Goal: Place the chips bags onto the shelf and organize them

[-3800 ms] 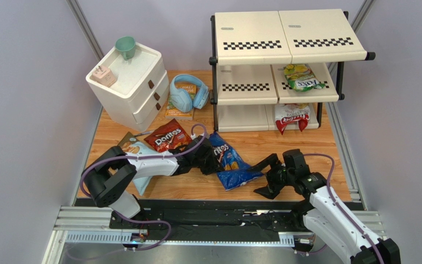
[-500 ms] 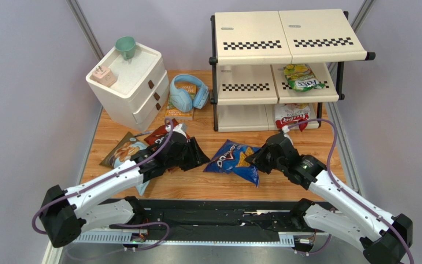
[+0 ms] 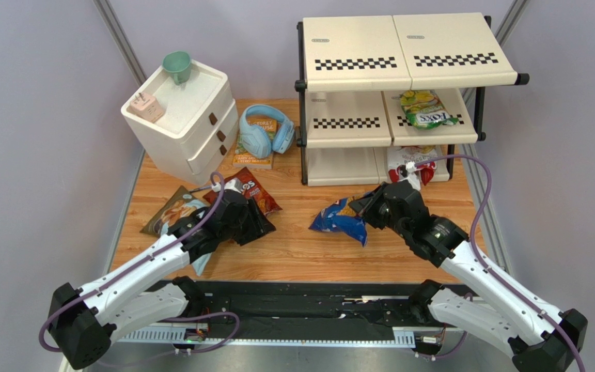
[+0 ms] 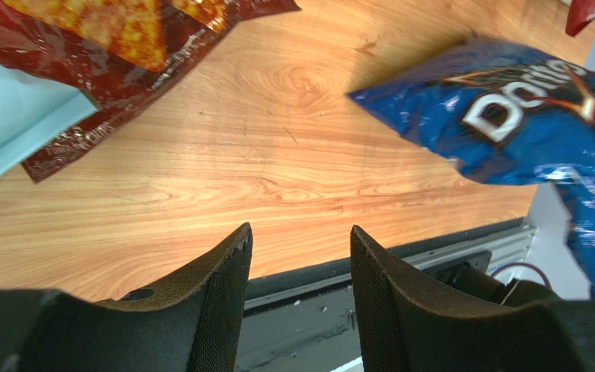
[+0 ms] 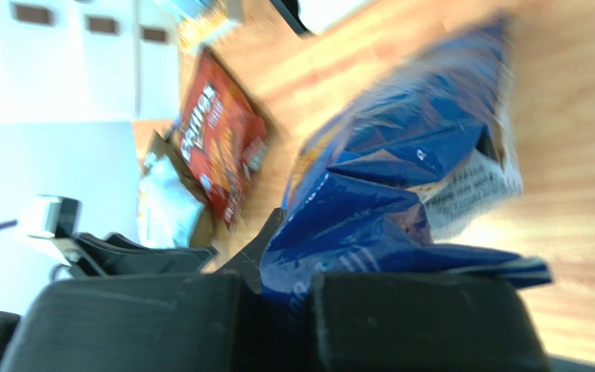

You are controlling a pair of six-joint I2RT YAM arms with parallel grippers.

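Note:
In the top view my right gripper (image 3: 369,208) is shut on the right edge of the blue Doritos bag (image 3: 339,222), which hangs crumpled just above the table in front of the shelf (image 3: 409,54). The right wrist view shows the blue foil (image 5: 401,186) pinched between the shut jaws of the right gripper (image 5: 289,287). My left gripper (image 3: 260,227) is open and empty beside the red Doritos bag (image 3: 252,191); its fingers (image 4: 227,287) frame bare wood. The pale-blue cassava bag (image 3: 175,214) lies at the left. A green-yellow bag (image 3: 429,108) sits on the middle tier and a white-and-red bag (image 3: 413,160) on the bottom tier.
A white three-drawer cabinet (image 3: 188,124) stands at the back left, carrying a green cup (image 3: 176,66) and a small pink item (image 3: 145,105). Blue headphones (image 3: 266,132) rest on an orange book (image 3: 250,155) next to the shelf's left poles. Grey walls close both sides.
The right gripper has lifted the blue Doritos bag and carried it a little toward the shelf, and the bag now hangs crumpled. The left gripper has drawn back to the left, uncovering the red bag.

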